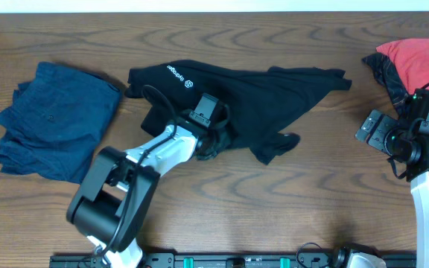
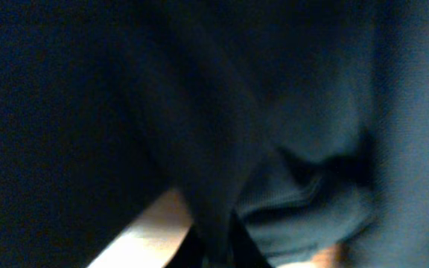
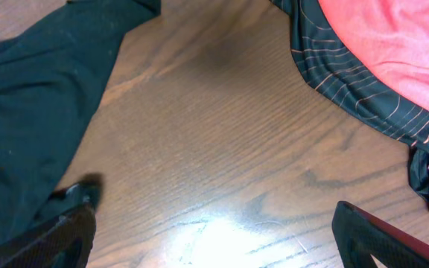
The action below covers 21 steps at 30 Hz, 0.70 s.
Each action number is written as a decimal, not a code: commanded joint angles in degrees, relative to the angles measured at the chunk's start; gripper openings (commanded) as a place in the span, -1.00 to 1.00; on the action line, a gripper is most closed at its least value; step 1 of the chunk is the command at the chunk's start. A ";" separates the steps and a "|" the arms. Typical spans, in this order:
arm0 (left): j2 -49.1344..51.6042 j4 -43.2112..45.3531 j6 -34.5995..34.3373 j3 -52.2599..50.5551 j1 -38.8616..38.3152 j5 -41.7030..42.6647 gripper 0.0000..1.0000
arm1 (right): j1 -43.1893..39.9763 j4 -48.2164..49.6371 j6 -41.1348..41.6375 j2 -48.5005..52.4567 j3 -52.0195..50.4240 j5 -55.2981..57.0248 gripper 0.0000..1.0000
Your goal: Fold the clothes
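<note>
On the wooden table the black shirt lies rumpled in the upper middle of the overhead view. Its small white logo and lettering sit toward the upper left of the cloth, and 1 sleeve end trails down toward the frame's centre.

The left arm reaches up from the lower left. The left pincer is buried in the shirt's lower edge, just below the middle of the garment. Its own camera shows almost nothing but dark folds pressed close, with a sliver of tabletop at the bottom. The jaws are closed, pinching a bunch of that black fabric.

The right pincer hangs over bare wood at the right side of the overhead view, well apart from the black shirt. Its 2 fingers are spread wide with nothing between them.

A navy garment lies folded in a rough rectangle at the left of the frame, near the shirt but not touching it. In the upper right corner a red garment lies on top of a dark patterned garment, whose thin light lines show clearly in the right wrist view.
</note>
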 commanded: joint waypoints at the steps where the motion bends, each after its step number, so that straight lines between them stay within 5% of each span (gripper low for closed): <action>1: 1.09 -12.92 9.75 -3.39 4.11 -2.51 -0.88 | -0.42 -0.02 -1.09 0.17 0.31 -0.11 0.99; 12: -18.71 -30.27 23.23 -3.30 25.59 -1.75 -0.88 | -0.39 0.31 -1.68 7.04 0.31 -4.37 0.98; 21: -24.39 -31.26 25.73 -3.30 30.34 -6.93 -0.88 | 1.09 5.70 -3.34 16.63 0.31 -15.26 0.99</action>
